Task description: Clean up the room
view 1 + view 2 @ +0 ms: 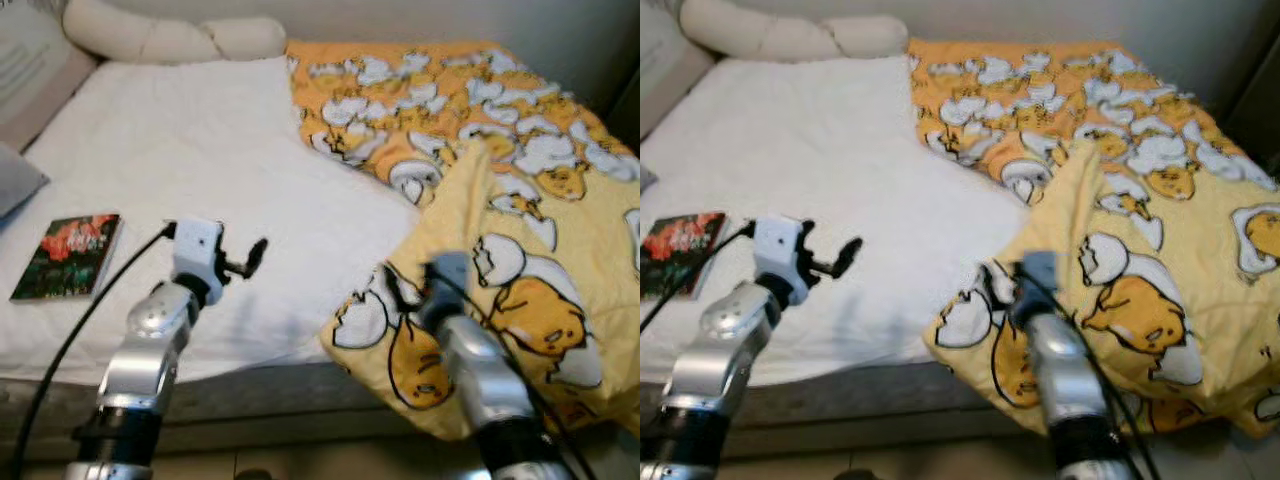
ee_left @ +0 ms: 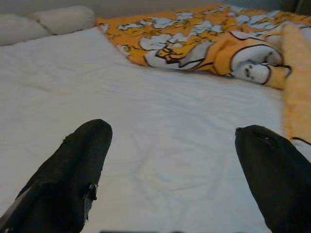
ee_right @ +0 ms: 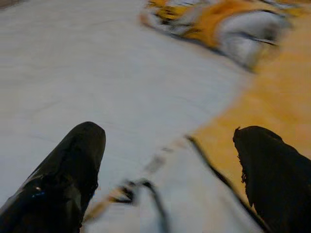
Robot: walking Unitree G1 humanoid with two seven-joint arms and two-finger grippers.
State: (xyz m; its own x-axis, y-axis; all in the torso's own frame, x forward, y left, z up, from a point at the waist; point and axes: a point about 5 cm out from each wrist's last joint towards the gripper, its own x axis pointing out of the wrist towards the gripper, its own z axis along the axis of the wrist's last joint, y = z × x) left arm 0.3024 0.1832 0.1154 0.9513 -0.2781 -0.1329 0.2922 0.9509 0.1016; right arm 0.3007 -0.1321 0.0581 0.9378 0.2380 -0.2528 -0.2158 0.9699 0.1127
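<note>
Right gripper [image 3: 170,179] open over blanket [image 3: 272,97] edge

I saw the yellow blanket [image 1: 500,250] (printed all over with egg-yolk cartoon figures) lying rumpled over the right half of the bed, one fold raised in a ridge, its near corner hanging over the mattress edge. The book [image 1: 68,256] lay flat near the left edge.
</note>
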